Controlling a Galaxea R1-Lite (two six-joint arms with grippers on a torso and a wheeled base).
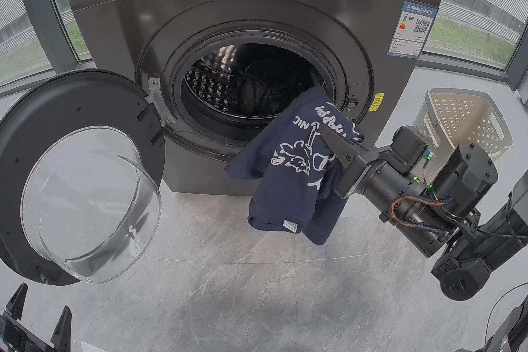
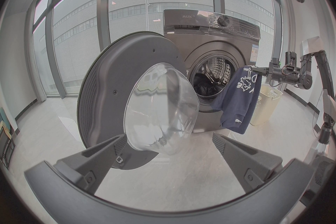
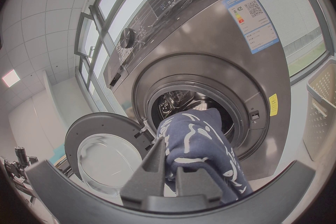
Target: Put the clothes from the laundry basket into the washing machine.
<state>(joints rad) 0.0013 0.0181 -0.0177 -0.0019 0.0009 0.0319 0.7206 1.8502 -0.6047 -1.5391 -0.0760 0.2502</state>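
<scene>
pinching navy shirt at drum mouth, outstretched right fingers (left fingers spread)

Right arm, mid-right of the head frame: matte blk, stubby cyl. housings joined by blocky brackets. A loop of orange and blue wires crosses the wrist housing, w/ small green LEDs beside it. Right gripper: dark grey wedge fingers tapering to a point, on a boxy grey base. Left gripper, lower-left corner: two blk pointed fingers w/ textured inner pads and a screw at each finger's foot.
</scene>
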